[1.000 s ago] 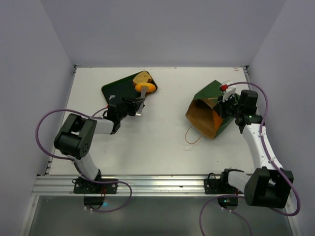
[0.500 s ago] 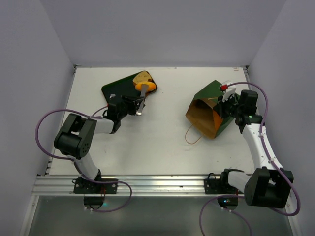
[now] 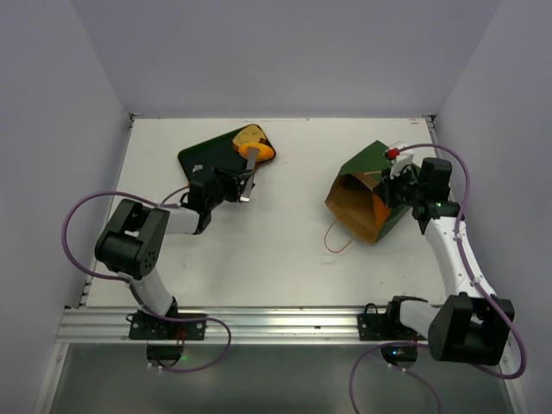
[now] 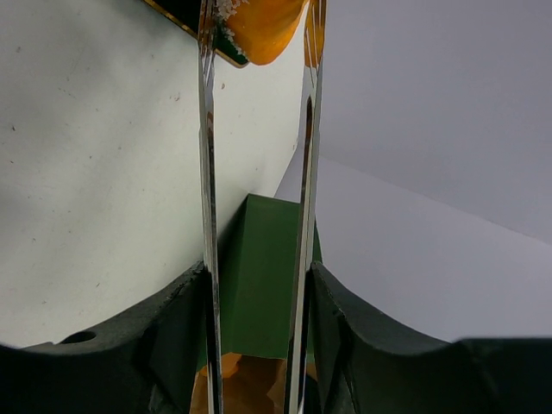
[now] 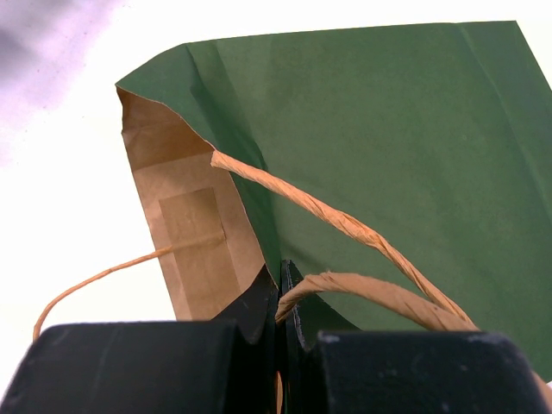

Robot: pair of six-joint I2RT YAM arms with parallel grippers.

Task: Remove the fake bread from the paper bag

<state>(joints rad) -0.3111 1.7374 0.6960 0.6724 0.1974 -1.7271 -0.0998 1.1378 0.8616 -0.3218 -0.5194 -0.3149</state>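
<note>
Paper bag: The paper bag (image 3: 373, 164) lay on its side on the right half of the white table (image 3: 285, 250), well apart from the tray.
Bag's axis: Its long axis ran on a diagonal. The open mouth pointed left and toward the near edge, and the closed end pointed toward the far right.
Bag's mouth: The brown kraft lining showed at the mouth, with dark green paper on the upper side. What lay deeper inside could not be told.
String handle: One thin string handle (image 3: 332, 237) trailed out of the mouth onto the table.
Right gripper: The right gripper (image 5: 280, 280) was pinched together on the bag's rim just beside the mouth. A second twisted handle curved past its jaws.
Fake bread: The fake bread (image 3: 254, 145) sat out of the bag at the far corner of the dark green tray (image 3: 207, 157), on the left half of the table. An orange roll (image 3: 260, 153) lay just nearer than a tan bun (image 3: 248, 134), and the two touched.
Left gripper: The left gripper (image 3: 250, 162) reached over the tray, pointing away from the arm's base. Its fingers (image 4: 207, 172) stood apart, with the orange roll at their tips. Whether the tips touched the roll could not be told.
</note>
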